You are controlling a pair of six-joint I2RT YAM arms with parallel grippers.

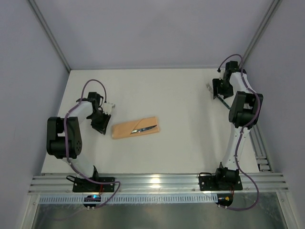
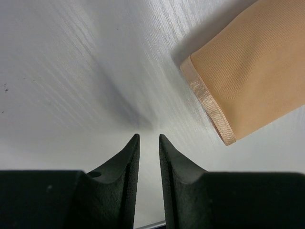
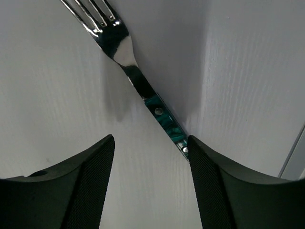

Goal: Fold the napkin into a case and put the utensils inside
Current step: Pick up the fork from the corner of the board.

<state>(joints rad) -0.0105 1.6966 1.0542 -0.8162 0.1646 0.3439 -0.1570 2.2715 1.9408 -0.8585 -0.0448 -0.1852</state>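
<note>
Now on fork step, I judge. Case (image 1: 136, 129) lies left of centre on table (image 1: 181, 109), knife (image 1: 144, 127) tucked in, blade showing. My right gripper (image 3: 150, 140) spread wide astride fork (image 3: 125, 50), ready for pickup. Left gripper (image 2: 148, 137) barely parted, empty, beside case end, probably to steady it.

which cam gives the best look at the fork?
Right wrist: the fork fills the frame, tines and green handle sharp. Top external shows it small and partly hidden by the gripper, far right. Left wrist misses it.
</note>
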